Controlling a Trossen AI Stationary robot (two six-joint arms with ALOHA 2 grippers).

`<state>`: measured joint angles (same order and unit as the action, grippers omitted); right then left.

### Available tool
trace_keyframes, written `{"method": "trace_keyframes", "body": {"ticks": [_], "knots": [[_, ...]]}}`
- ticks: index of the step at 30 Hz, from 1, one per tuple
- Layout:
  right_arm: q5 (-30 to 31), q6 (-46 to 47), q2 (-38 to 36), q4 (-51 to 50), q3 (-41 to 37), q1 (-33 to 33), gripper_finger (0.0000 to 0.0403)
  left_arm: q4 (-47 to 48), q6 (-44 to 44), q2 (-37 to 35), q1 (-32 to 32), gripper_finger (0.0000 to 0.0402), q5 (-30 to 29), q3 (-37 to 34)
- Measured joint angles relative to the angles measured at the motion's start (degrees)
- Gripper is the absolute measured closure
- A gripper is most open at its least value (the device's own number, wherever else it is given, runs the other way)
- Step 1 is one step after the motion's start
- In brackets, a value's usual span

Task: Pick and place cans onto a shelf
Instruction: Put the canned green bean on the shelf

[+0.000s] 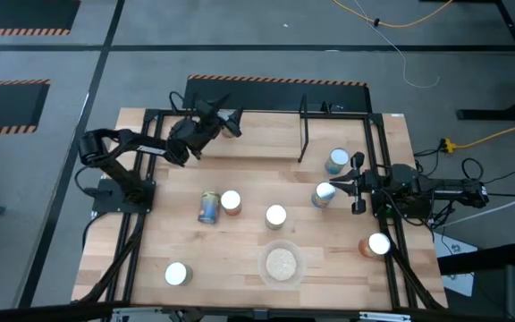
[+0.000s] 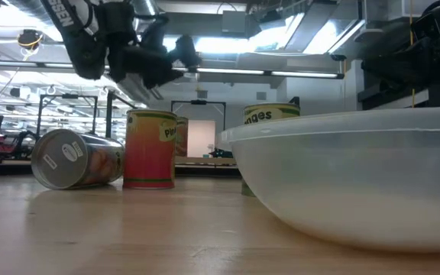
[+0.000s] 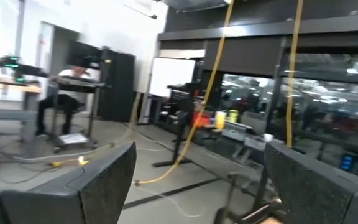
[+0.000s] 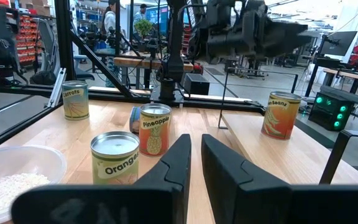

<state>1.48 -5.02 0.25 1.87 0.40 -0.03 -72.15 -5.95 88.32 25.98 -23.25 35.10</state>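
My left gripper (image 1: 220,118) is open and empty. It hangs high over the left part of the shelf (image 1: 266,134), above an orange-labelled can (image 1: 231,127) that stands upright on the shelf board; the right wrist view shows this can (image 4: 281,115) too. My right gripper (image 1: 336,187) is shut, and its fingertips are above a blue can (image 1: 323,195) standing on the table. Another blue can (image 1: 336,161) stands just beyond it. On the table one can (image 1: 208,207) lies on its side, and other cans (image 1: 231,201), (image 1: 275,216), (image 1: 177,274), (image 1: 375,243) stand upright. My right gripper comes level from the table's right side, and its shut fingertips (image 1: 338,186) are in the air above the top edge of the blue can. That can is hidden below the fingers in the right wrist view. They do not touch it.
A clear bowl of pale grains (image 1: 281,262) stands near the front edge and fills the right half of the low view (image 2: 350,176). The shelf's black uprights (image 1: 302,134) and the black frame rails (image 1: 383,134) border the work area. The table has an upright can at the front left.
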Motion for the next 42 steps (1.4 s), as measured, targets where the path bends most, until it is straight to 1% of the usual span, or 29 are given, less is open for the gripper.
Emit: {"method": "trace_keyframes", "body": {"ticks": [3, 8, 12, 14, 18, 21, 24, 29, 34, 42], "knots": [[0.00, 0.00, -0.01, 0.00, 0.00, 0.00, 0.0358, 8.80, 0.02, -2.09, -0.02, 0.0057, 2.75, 4.32], [0.00, 0.00, -0.01, 0.00, 0.00, -0.01, 0.0358, 32.82, -0.04, -2.98, 0.00, 0.0054, 6.12, 16.34], [0.00, 0.00, -0.02, 0.00, 0.00, 0.00, 0.0358, 53.97, 0.08, -2.86, 0.69, 0.0054, 6.29, 27.25], [0.00, 0.00, -0.02, 0.00, 0.00, -0.01, 0.0358, 63.05, 0.10, -2.63, 1.14, 0.0057, 6.30, 31.87], [0.00, 0.00, -0.02, 0.00, 0.00, 0.00, 0.0358, 76.66, 2.31, -2.47, 2.74, 0.0056, 6.01, 38.75], [0.00, 0.00, -0.01, 0.00, 0.00, -0.01, 0.0358, 83.39, 4.08, -2.49, 4.23, 0.0054, 5.87, 42.22], [0.00, -0.02, -0.02, 0.00, 0.02, 0.00, 0.0358, 87.70, 5.48, -2.49, 5.73, 0.0054, 6.06, 43.93], [0.00, 0.00, -0.02, 0.00, 0.00, 0.00, 0.0358, 93.46, 6.57, -2.49, 7.81, 0.0057, 8.00, 44.14], [0.00, -0.13, -0.02, 0.00, 0.00, -0.01, 0.0358, 100.95, 6.59, -2.49, 10.00, 0.0054, 8.18, 44.14], [0.00, -0.18, -0.02, 0.00, 0.00, 0.00, 0.0358, 107.53, 6.24, -2.49, 13.79, 0.0060, 8.52, 43.90]]}}
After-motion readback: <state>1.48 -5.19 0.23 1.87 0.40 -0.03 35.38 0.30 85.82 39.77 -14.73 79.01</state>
